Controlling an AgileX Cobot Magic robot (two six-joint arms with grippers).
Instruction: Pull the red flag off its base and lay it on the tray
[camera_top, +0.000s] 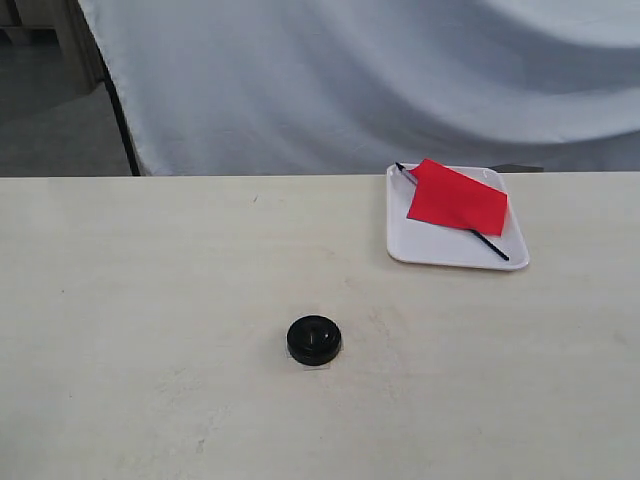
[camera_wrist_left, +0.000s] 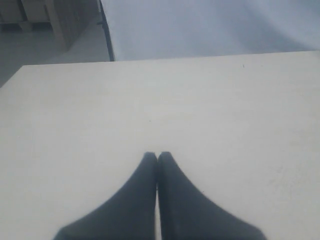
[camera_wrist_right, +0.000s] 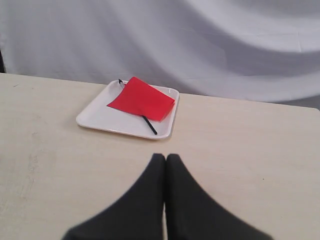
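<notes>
Two pincers are appearing only in their own wrist views, and neither is showing in the exterior view. The left pincer (camera_wrist_left: 158, 156) is hanging over bare desk (camera_top: 150, 300) with its jaws pressed together and gripping nothing. The right pincer (camera_wrist_right: 165, 157) is likewise closed tip to tip on nothing, and it is facing the tray (camera_top: 430, 248) from well apart.

The red flag (camera_top: 457, 197) is lying flat on the tray, its cloth spreading over the middle. Its pole is running diagonally, from the far corner towards the near right corner. The upper end is appearing to touch or just overlap the far rim, though this is too small to settle. The base (camera_top: 314, 339) is sitting alone on the desk, well apart from the tray, with no pole standing in it. A white drape (camera_top: 350, 80) is hanging behind the desk.

Judging by this layout, the task is looking complete, and the step in hand is a clean finish. Doing it well is meaning:

- holding both pincers away from the tray, so nothing is nudging the light cloth or rolling the thin pole;
- checking that the pole is resting inside the rim at both ends;
- if a correction is needed, approaching the dark lower pole rather than the cloth, with the jaws opening only near contact.
</notes>
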